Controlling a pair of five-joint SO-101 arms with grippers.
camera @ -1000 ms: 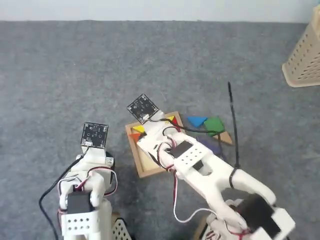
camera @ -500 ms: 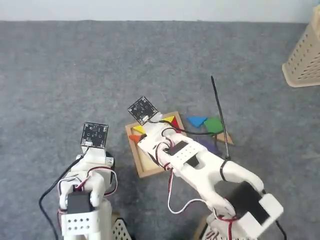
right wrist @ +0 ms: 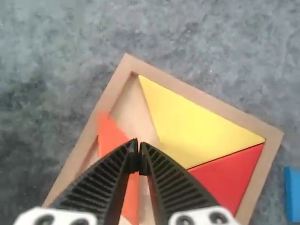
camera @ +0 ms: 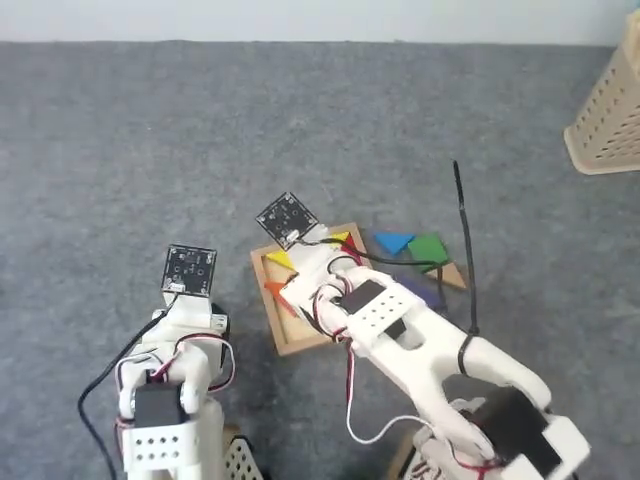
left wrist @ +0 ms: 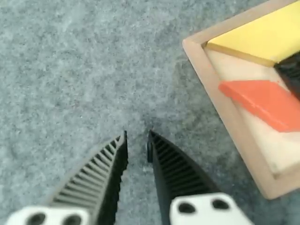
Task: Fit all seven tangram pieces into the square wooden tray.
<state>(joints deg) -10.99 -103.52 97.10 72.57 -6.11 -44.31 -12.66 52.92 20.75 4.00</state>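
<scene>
Wooden tray (right wrist: 110,91) lies on grey carpet (camera: 150,130) and contains a yellow triangle (right wrist: 187,126), a red triangle (right wrist: 225,173) and an orange piece (right wrist: 110,136). Right gripper (right wrist: 137,147), clenched with nothing between its fingers, hangs over the orange piece; contact cannot be told. The orange piece's long axis runs at an angle to the rim just beside it. The yellow triangle's long edge lies against the adjoining rim. Left gripper (left wrist: 137,138), parted by a narrow gap and grasping nothing, hangs over carpet near a tray corner.
</scene>
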